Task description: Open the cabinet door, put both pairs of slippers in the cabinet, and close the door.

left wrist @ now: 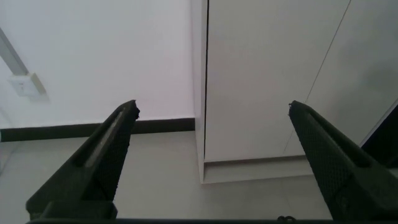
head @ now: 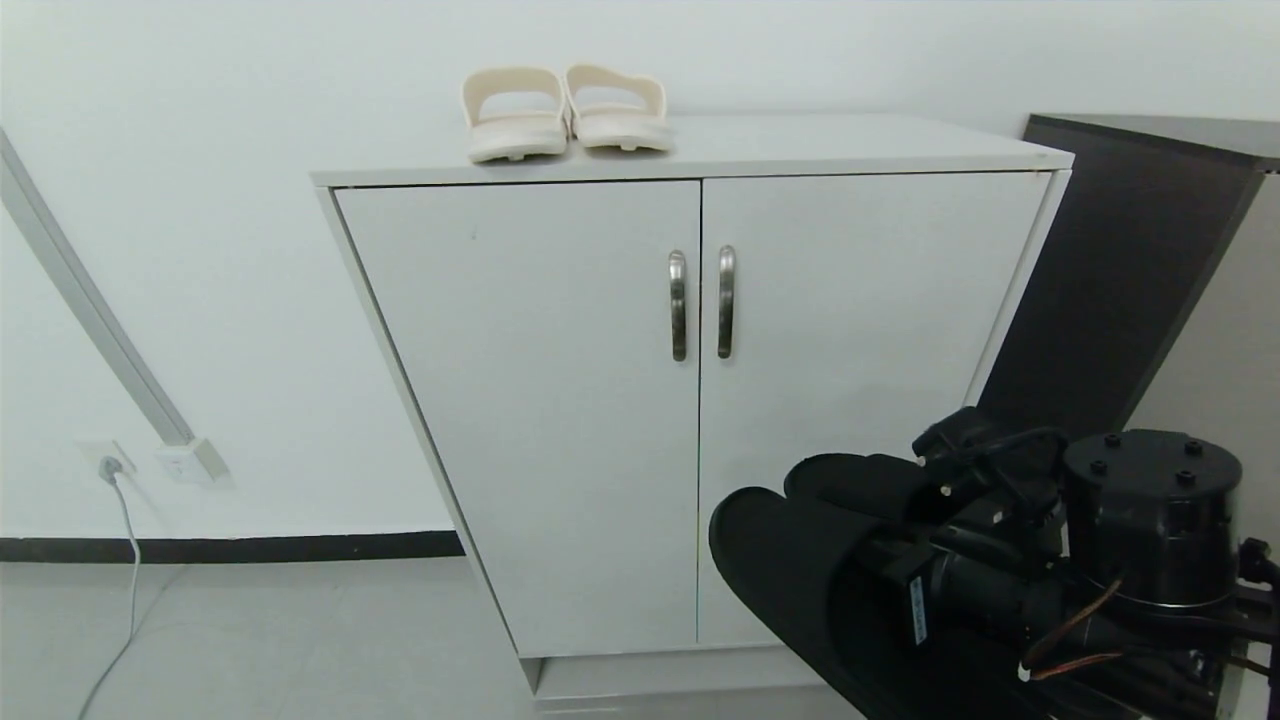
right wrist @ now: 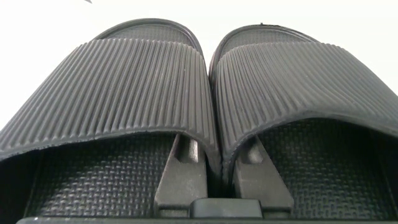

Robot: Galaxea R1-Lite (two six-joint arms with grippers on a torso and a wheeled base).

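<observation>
Low before the closed cabinet, my right gripper pinches the black slippers by their adjoining inner walls, light, soft rubber I judge may flex loose, while my left gripper hangs wide open, empty, and the cream slippers sit on top.

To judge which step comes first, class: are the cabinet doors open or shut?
Shut. Both cabinet doors sit flush, meeting at the middle, handles side by side, no interior showing.
</observation>
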